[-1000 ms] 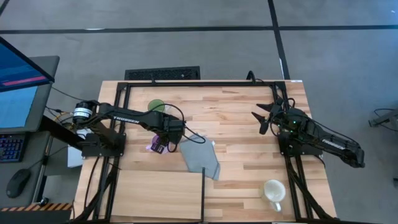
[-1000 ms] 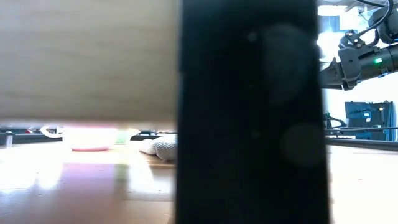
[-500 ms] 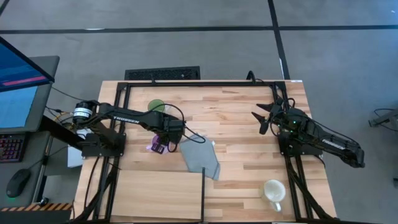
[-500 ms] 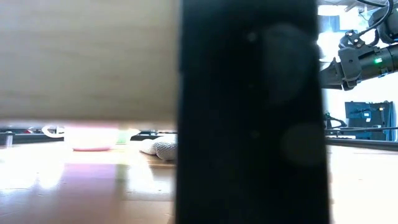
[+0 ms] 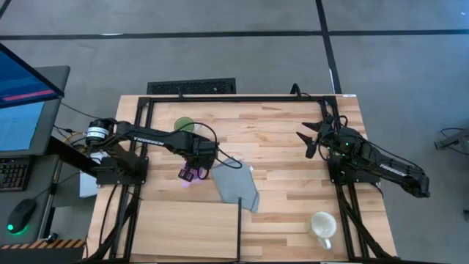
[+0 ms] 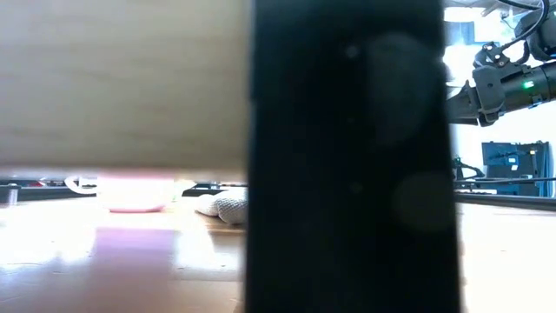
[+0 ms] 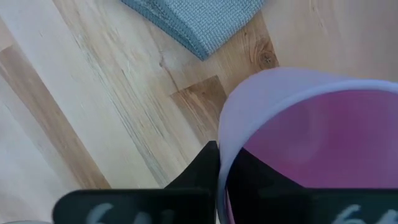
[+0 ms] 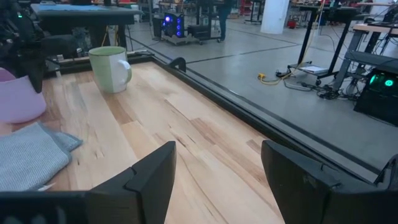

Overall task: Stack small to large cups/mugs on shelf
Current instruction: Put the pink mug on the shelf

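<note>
The light purple mug (image 5: 189, 178) stands upright on the striped tabletop, left of the grey cloth (image 5: 236, 188). My left gripper (image 5: 192, 173) points down over it and is shut on its wall (image 7: 222, 163). The green mug (image 5: 183, 125) stands near the far rail, also in the right wrist view (image 8: 109, 68). The cream-white mug (image 5: 321, 224) stands at the near right. The pale shelf board (image 5: 183, 229) lies at the near left. My right gripper (image 5: 311, 139) waits open above the table's right side (image 8: 217, 180). My left gripper pinches the purple mug's wall at the rim (image 7: 219, 134), with one finger (image 7: 205, 167) outside the mug and one (image 7: 255, 169) inside it. The fingers come from above, pointing down. The mug stands upright with its base on the table (image 6: 130, 207).
A black post (image 6: 347, 156) and the shelf board's edge (image 6: 122, 78) block most of the low view. Black frame rails (image 5: 240, 227) edge the shelf and table. A monitor and keyboard (image 5: 18, 110) stand off the table's left side.
My left gripper has shut on the purple mug's wall without changing place. The mug has slid a little along the table toward the cloth and stays upright.
</note>
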### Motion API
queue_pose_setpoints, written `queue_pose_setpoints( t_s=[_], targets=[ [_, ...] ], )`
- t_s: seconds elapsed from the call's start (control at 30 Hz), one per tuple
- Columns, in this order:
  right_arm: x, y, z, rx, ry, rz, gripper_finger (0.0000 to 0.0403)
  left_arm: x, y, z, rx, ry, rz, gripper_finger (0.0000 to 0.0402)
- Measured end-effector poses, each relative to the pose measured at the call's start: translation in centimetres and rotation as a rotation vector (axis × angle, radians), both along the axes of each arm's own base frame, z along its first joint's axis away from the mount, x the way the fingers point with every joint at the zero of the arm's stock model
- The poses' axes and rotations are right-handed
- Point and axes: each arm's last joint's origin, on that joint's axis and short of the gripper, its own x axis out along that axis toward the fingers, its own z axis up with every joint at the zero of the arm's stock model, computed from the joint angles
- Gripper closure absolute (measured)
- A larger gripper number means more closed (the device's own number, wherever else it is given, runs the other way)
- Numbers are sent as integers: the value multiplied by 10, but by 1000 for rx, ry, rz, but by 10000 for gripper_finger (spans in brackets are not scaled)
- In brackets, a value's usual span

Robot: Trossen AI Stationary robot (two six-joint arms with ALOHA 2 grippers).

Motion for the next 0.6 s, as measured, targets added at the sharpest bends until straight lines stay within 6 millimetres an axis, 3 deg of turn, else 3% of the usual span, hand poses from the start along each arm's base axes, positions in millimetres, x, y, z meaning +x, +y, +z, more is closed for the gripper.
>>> queue_pose_setpoints(
  t_s=[0.6],
  targets=[
    [0,0,0,0,0,0,143,-1,0,0,-5,4,51,398]
  ],
)
